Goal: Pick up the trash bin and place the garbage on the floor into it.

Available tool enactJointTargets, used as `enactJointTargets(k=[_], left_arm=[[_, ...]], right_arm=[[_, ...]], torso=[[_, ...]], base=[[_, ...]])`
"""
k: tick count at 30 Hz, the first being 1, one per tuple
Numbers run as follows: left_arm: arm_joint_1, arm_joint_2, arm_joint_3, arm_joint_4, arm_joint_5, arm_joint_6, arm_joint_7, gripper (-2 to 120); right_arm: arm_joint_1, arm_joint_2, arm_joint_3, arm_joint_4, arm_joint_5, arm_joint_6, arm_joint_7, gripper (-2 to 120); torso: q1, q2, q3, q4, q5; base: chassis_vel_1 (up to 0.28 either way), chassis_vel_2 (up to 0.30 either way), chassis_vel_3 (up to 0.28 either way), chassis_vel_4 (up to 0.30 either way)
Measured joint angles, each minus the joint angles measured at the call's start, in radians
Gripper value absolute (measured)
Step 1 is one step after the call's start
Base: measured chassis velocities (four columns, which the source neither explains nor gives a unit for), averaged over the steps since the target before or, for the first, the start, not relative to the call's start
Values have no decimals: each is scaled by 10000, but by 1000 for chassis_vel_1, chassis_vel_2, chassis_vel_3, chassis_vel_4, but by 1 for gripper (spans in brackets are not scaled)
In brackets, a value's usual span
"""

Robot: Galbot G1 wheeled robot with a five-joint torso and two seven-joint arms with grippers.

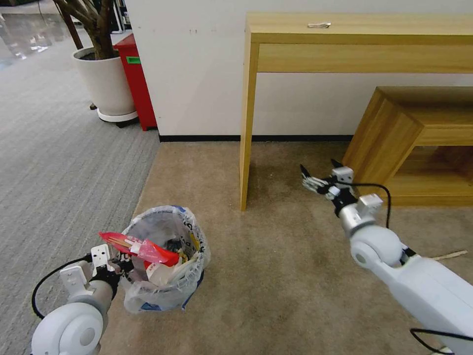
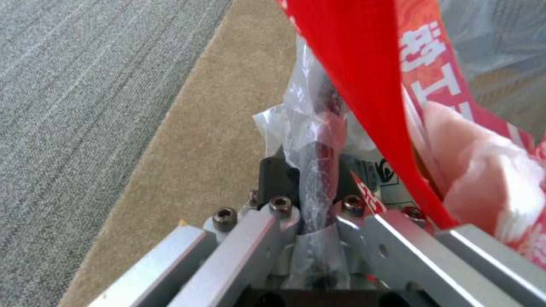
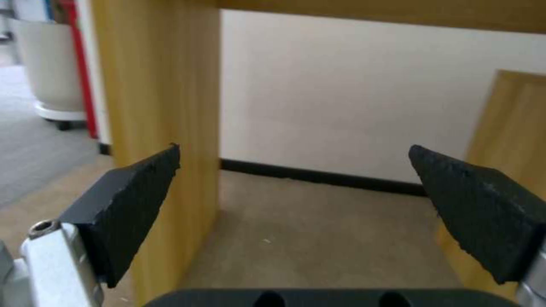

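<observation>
Starting at your left: the left gripper [image 1: 116,263] is clamped on the near rim of the trash bin [image 1: 165,261], pinching its plastic liner [image 2: 307,170]. You have a red wrapper [image 1: 140,247] lying across the bin's mouth. Your right gripper [image 1: 320,173] hangs over tan carpet [image 1: 276,266] beside the wooden table [image 1: 249,123], fingers spread wide and holding nothing. A wooden stick [image 1: 451,255] lies on the carpet at far right.

Bare carpet [image 1: 295,276] lies open ahead; the table leg [image 1: 248,123] and low shelf [image 1: 394,133] flank a gap; the bin [image 1: 167,261] stands left; wall [image 1: 197,74] closes behind.
</observation>
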Motion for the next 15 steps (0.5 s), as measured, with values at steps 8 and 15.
enactJointTargets(k=[8, 15], left_arm=[[76, -40, -214, 53, 866, 272, 714, 0], [78, -29, -203, 116, 1261, 200, 1303, 0]], right_arm=[[-764, 180, 954, -462, -269, -241, 394, 100], [-1282, 374, 1551, -864, -346, -686, 991, 100]], torso=[[0, 0, 0, 4, 0], [0, 1, 0, 4, 2]], base=[[0, 0, 0, 0], [0, 0, 0, 0]])
